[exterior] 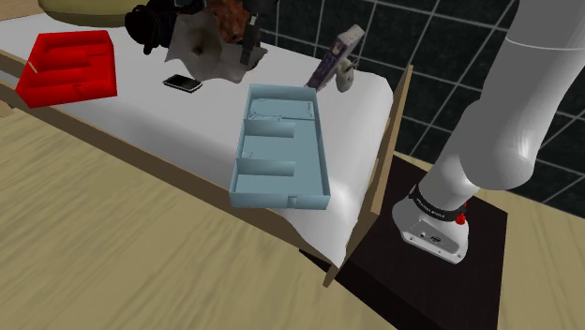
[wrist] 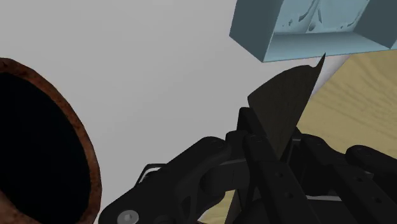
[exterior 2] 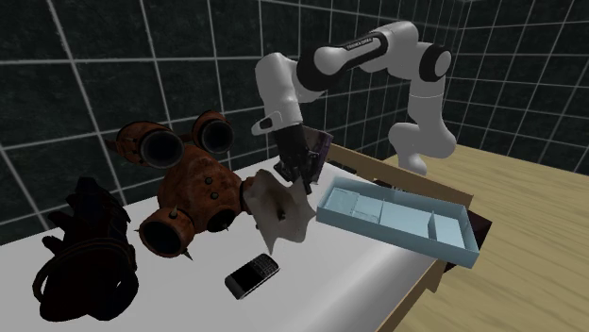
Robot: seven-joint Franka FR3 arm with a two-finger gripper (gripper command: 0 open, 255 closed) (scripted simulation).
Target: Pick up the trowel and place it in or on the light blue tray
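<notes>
The gripper (wrist: 270,145) is clamped on the trowel (wrist: 286,95), apparently lifted, and the light blue tray (wrist: 305,46) just ahead awaits the placing.

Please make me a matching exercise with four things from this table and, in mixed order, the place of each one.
Things:
1. trowel
2. phone
3. red tray
4. light blue tray

Places:
A. at the shoulder view's far left
B. between the fingers of the gripper
C. nearest to the stand
D. flat on the white surface, between the two trays in the shoulder view

Pairs: 1-B, 2-D, 3-A, 4-C
</notes>
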